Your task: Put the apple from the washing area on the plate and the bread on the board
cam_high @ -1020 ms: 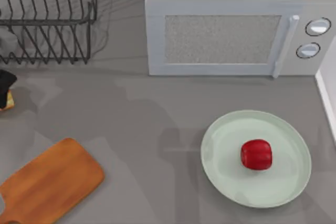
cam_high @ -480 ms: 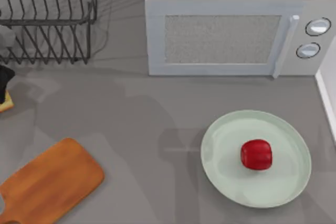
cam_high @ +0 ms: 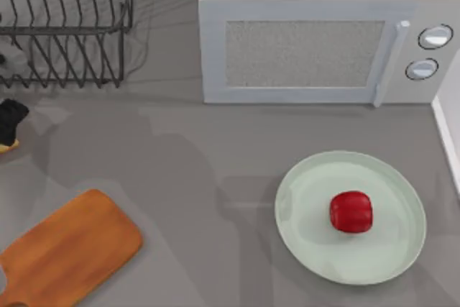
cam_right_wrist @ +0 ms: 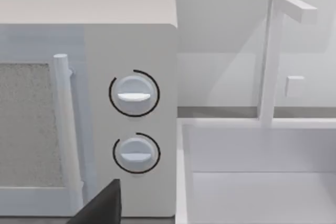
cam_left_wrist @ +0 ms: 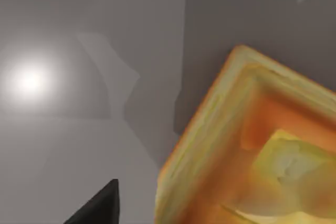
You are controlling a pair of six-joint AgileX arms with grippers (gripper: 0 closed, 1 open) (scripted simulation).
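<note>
The red apple [cam_high: 351, 211] lies on the pale green plate [cam_high: 309, 249] at the right. The wooden board [cam_high: 65, 249] lies at the front left. At the table's left edge a sliver of the bread [cam_high: 6, 147] shows under my black left gripper [cam_high: 10, 116]. In the left wrist view the bread [cam_left_wrist: 247, 150] lies close below, toasted top up, and the left fingertip [cam_left_wrist: 100, 208] stands apart from it, so the gripper is open. My right gripper's dark fingertip [cam_right_wrist: 102, 205] faces the microwave, parked and open.
A white microwave [cam_high: 316, 48] stands at the back, with its knobs [cam_right_wrist: 134, 95] facing my right wrist. A wire dish rack [cam_high: 65, 26] stands at the back left. A white sink [cam_right_wrist: 262, 171] with a tap lies at the right edge.
My left gripper has shifted slightly at the left edge and now covers more of the bread. The apple, plate and board have not moved.
</note>
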